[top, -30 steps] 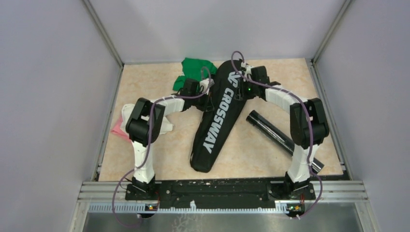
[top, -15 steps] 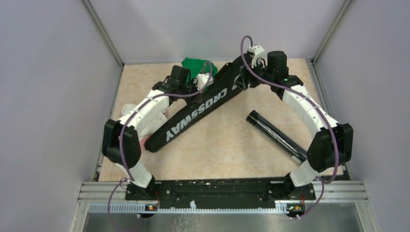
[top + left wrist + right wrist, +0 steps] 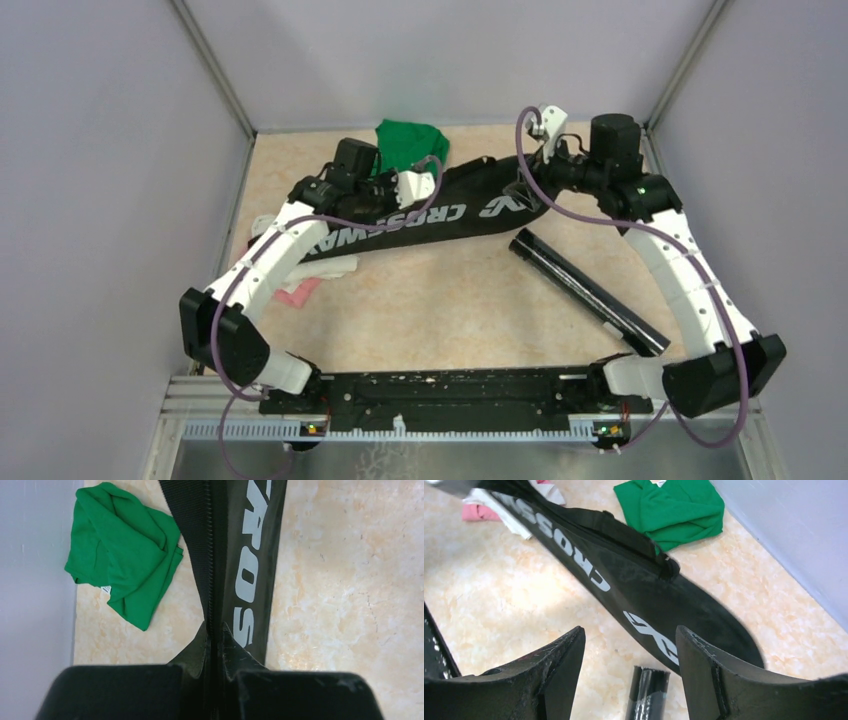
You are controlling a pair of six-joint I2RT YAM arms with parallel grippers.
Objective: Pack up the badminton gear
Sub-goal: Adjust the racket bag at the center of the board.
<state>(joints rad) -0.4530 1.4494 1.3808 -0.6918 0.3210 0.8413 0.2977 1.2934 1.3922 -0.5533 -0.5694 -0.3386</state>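
Note:
The black "CROSSWAY" racket bag (image 3: 440, 212) is held up crosswise near the back of the table, its wide end to the right. My left gripper (image 3: 425, 185) is shut on the bag's zipper edge (image 3: 215, 580), with the fabric pinched between the fingertips (image 3: 227, 637). My right gripper (image 3: 535, 172) hangs open above the bag's wide end (image 3: 649, 590) and holds nothing. The long black tube (image 3: 590, 290) lies diagonally at the right, its near end (image 3: 649, 690) showing below the open right jaws.
A green cloth (image 3: 410, 140) lies at the back wall just behind the bag, also in the left wrist view (image 3: 125, 545). White and pink cloths (image 3: 315, 280) lie at the left under the bag's narrow end. Side walls stand close on both sides.
The bag has swung from lying lengthwise to hanging crosswise, lifted up and left by my left gripper. My right gripper has opened, let go of the bag and moved back to the right.

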